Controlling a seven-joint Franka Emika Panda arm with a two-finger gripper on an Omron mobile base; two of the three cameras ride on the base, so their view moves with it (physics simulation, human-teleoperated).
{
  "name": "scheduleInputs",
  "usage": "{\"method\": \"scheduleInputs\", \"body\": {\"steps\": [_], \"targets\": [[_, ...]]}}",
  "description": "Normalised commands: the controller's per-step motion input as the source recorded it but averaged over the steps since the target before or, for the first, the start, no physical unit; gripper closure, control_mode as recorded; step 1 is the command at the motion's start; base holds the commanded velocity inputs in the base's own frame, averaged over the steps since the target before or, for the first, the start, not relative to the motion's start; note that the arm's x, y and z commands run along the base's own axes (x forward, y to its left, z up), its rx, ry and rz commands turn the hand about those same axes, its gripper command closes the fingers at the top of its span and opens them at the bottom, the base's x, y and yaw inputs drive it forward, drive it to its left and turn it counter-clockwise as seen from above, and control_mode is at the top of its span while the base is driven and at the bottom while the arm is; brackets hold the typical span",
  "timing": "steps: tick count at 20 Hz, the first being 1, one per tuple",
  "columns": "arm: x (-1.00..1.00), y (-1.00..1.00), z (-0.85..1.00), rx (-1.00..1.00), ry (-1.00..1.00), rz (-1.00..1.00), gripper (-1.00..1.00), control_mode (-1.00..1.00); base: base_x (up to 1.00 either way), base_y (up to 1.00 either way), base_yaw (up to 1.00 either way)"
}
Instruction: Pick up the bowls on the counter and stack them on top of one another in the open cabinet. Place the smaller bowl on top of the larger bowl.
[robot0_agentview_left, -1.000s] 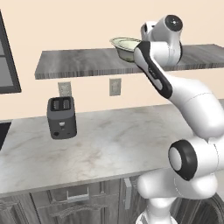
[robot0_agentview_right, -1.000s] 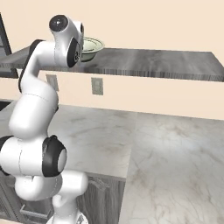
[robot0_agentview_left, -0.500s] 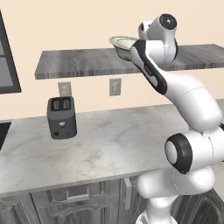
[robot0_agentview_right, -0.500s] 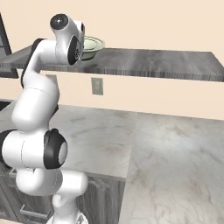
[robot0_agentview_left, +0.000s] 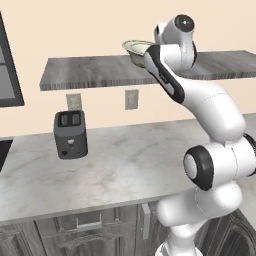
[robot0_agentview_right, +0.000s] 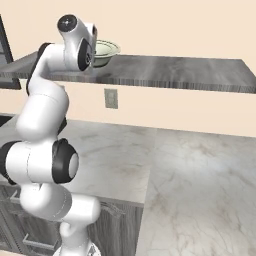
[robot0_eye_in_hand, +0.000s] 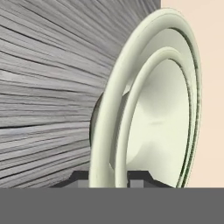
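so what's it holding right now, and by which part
Both pale cream-green glazed bowls, gripped together by their flared rims, one dark fingertip on each side, the smaller nested inside the larger bowl.

Two pale cream-green glazed bowls with flared rims, nested on the open cabinet (robot0_agentview_left: 90, 72), a long dark grey slab with streaked grain mounted on the wall above the table (robot0_agentview_left: 120, 165). The larger bowl (robot0_eye_in_hand: 105, 131) stands upright on the slab near its middle; the smaller bowl (robot0_eye_in_hand: 153, 127) sits inside it, rims roughly concentric in the hand view. In the left and right base views the stacked pair shows as a single pale bowl partly hidden behind the arm. The table is a broad pale marbled slab.
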Motion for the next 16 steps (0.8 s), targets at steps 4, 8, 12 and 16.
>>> {"method": "scheduleInputs", "body": {"steps": [4,8,12,16], "targets": [[0.16,0.16,-0.03,0.0,0.03,-0.01,1.0,-1.0,0.0,0.0,0.0],[0.1,0.14,-0.01,0.0,0.04,-0.01,1.0,-1.0,0.0,0.0,0.0],[0.01,0.14,-0.07,0.0,0.02,0.0,1.0,-1.0,0.0,0.0,0.0],[0.0,0.16,-0.11,-0.02,0.0,0.0,1.0,-1.0,0.0,0.0,0.0]]}}
